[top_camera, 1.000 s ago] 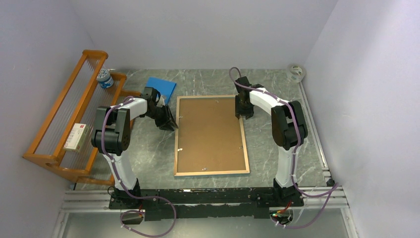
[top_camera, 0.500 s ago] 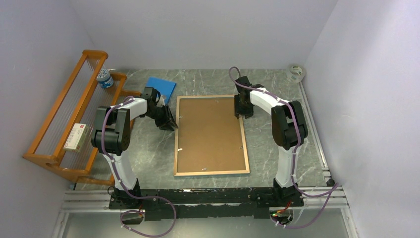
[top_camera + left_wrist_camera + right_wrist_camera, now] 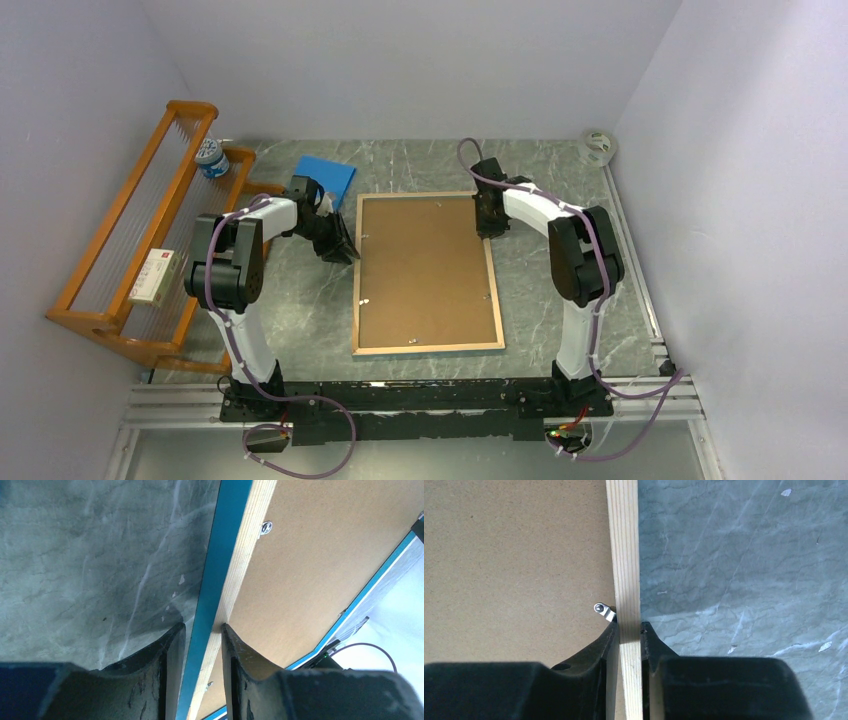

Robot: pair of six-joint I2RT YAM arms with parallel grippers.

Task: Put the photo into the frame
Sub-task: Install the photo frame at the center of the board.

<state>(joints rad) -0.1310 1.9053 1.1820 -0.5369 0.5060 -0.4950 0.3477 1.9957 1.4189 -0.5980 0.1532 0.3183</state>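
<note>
Frame: face down on table, light-wood back and brown backing board upward. Left gripper: fingers pinch the frame's left rail, blue edge between them. Right gripper: fingers pressed onto the right rail, metal clip just beside its inner finger.

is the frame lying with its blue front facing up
No, the frame lies with its light wood back and the brown backing board facing up.

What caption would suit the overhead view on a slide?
The left gripper and the right gripper pinch opposite side rails of the frame, lying back-up on the table.
</note>
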